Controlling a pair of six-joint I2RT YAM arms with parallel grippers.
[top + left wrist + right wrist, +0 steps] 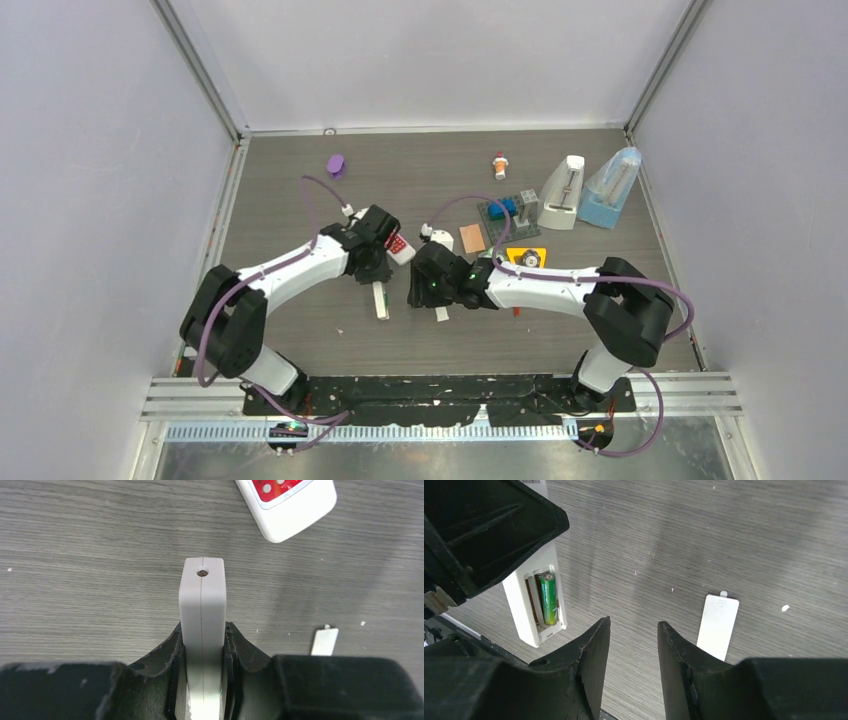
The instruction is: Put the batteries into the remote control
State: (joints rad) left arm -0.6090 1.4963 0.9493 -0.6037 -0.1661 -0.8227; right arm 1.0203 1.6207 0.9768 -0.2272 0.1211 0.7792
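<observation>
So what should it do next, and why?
Probably the open, empty right gripper should fetch another battery: the remote clamped by the left gripper holds one green battery, the slot beside it looks unfilled, and the cover lies off.

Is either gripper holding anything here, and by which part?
The left gripper grips the white remote across its body, with one end sticking out beyond it. The right gripper is open and empty.

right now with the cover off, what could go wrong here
The green battery sits in the uncovered bay of the remote; a tilt could spill it. The left claw pinches only the remote's broad faces, so pressing in a battery may twist it. The open right claw hovers near the loose cover and could knock it.
</observation>
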